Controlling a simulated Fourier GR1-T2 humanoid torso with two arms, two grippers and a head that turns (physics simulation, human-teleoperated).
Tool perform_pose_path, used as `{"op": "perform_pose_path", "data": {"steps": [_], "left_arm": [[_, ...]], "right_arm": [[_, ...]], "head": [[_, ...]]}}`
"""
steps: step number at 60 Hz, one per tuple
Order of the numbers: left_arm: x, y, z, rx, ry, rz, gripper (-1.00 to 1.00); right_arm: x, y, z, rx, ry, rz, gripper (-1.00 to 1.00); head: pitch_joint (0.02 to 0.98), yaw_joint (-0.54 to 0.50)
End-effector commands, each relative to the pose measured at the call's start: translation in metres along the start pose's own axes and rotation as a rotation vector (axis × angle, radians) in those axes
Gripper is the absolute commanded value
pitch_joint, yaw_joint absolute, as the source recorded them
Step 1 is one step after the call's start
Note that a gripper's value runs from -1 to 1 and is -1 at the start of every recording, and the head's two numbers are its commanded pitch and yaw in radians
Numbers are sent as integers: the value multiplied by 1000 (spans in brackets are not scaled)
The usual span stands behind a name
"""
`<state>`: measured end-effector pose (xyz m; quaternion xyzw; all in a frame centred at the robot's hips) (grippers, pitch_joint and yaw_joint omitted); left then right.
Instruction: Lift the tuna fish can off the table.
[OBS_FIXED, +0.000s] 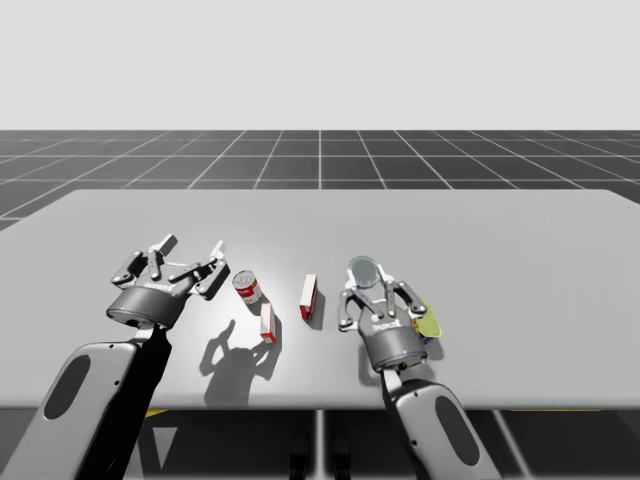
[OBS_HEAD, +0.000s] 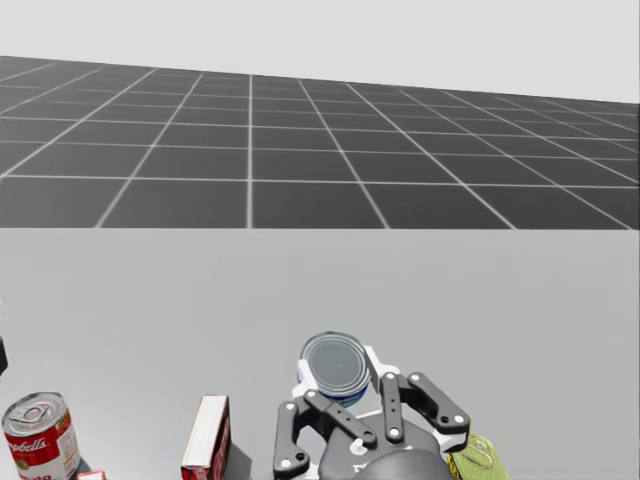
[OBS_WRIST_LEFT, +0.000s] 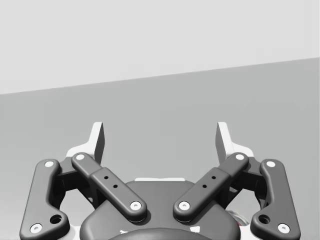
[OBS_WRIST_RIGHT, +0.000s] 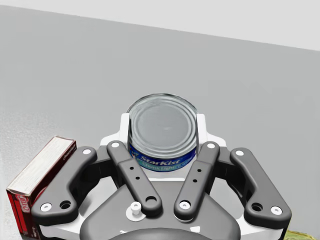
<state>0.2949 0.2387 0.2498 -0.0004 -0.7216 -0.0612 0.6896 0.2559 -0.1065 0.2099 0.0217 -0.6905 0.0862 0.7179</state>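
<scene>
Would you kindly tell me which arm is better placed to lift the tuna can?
Right: my right gripper is shut on the tuna can from both sides. My left gripper stands open and empty, beside the red can.

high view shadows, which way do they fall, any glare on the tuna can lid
High view: my left gripper throws a crisp dark shadow on the grey table toward its near edge. Right wrist view: the flat blue tuna can shows a dull grey lid, no glare.
</scene>
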Motion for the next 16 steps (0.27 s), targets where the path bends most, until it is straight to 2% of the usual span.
{"op": "perform_pose_path", "data": {"steps": [1,12,16], "left_arm": [[1,1,0,4,-2,2,-1000],[1,1,0,4,-6,3,-1000],[1,1,0,2,-9,5,-1000]], "right_arm": [[53,-17,-4,-133,-148,-37,1000],[97,-25,9,-162,-296,-46,1000],[114,-29,15,-171,-412,-24,1000]], "head": [[475,-149],[469,-151],[467,-152]]}}
